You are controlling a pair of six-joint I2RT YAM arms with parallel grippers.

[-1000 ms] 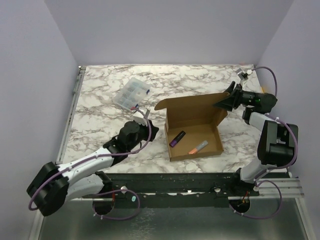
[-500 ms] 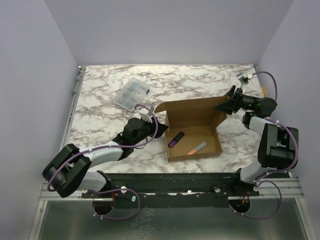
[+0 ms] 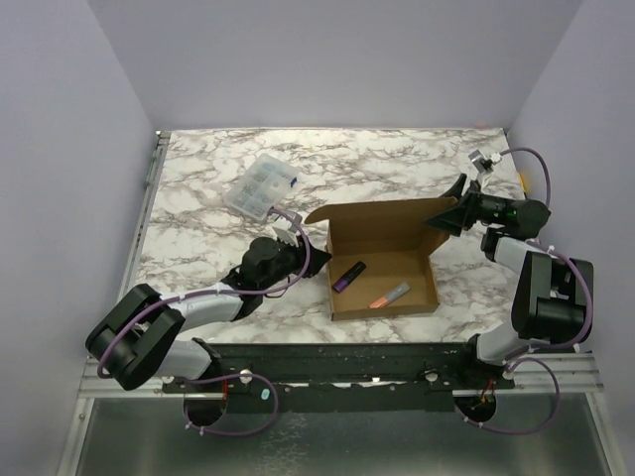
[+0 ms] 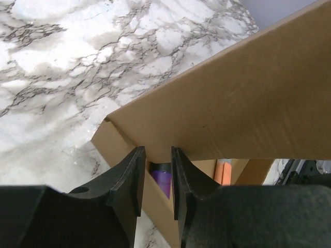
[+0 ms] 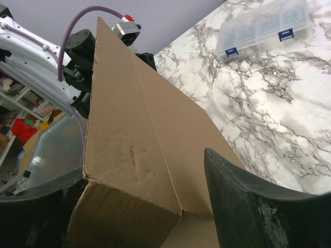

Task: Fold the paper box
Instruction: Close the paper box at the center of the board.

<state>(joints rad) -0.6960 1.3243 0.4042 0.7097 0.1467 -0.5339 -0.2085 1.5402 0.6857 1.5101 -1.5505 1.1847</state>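
Marble-patterned table (image 3: 198, 198), lilac walls (image 3: 327, 59), paper box (image 3: 382, 260) near front edge

The paper box (image 3: 382, 238) is plain brown. The table (image 3: 198, 198) is white marble with grey veins. At the box's 10 o'clock, the clear case (image 3: 260, 185) has blue latches. Inside the box lie a purple-and-black item (image 3: 349, 276) and an orange-and-grey item (image 3: 390, 295).

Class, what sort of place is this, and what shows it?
Likely a robot test cell: left arm and right arm bolted to a marble-patterned table, plain walls around, paper box between them.
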